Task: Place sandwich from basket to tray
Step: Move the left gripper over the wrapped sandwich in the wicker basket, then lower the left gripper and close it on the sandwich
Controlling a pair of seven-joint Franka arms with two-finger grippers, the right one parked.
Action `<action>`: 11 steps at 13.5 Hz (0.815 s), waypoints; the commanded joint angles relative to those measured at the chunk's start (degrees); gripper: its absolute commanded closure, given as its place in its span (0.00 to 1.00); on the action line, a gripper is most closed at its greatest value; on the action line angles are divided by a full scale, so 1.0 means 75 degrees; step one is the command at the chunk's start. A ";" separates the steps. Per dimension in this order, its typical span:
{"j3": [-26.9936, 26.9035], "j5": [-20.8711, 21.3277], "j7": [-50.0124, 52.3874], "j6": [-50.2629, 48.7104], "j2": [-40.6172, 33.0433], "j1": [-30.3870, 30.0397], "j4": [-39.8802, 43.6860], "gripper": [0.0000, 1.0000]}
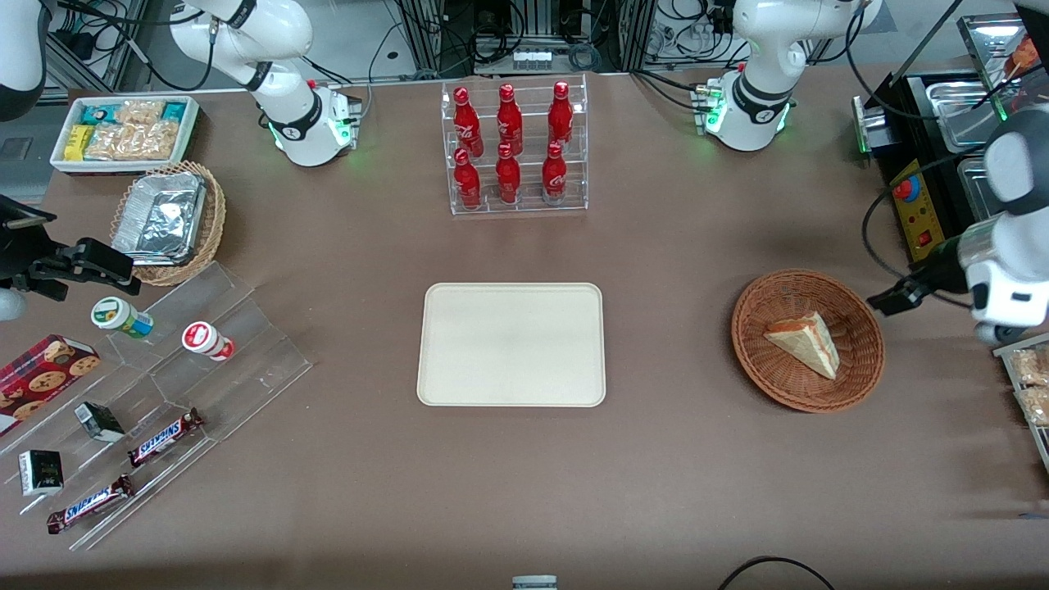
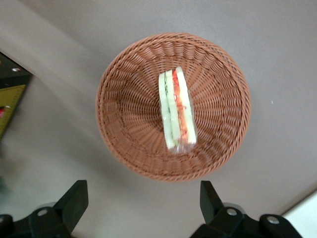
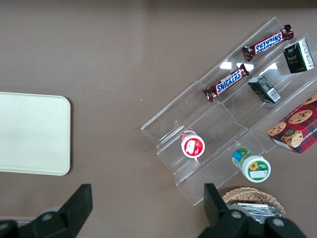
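The tray lies bare mid-worktop. Toward the working arm's end, the sandwich lies in the basket. The tool hovers above the basket's rim, fingers spread, holding nothing.

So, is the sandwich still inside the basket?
Yes. The sandwich lies in the wicker basket; the tray is bare, and the open gripper hovers above, holding nothing.
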State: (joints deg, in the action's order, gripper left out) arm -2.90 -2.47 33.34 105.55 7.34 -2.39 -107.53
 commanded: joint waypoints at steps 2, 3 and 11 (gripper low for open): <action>0.0011 -0.0128 0.1773 0.1894 -0.0100 0.0026 -0.1409 0.00; 0.0023 -0.0268 0.1777 0.2271 -0.0112 -0.0020 -0.1703 0.00; 0.0058 -0.0796 0.2233 0.3985 -0.0077 0.0108 -0.2854 0.00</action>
State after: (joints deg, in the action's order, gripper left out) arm -2.61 -7.64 48.38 134.21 8.01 -2.01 -127.85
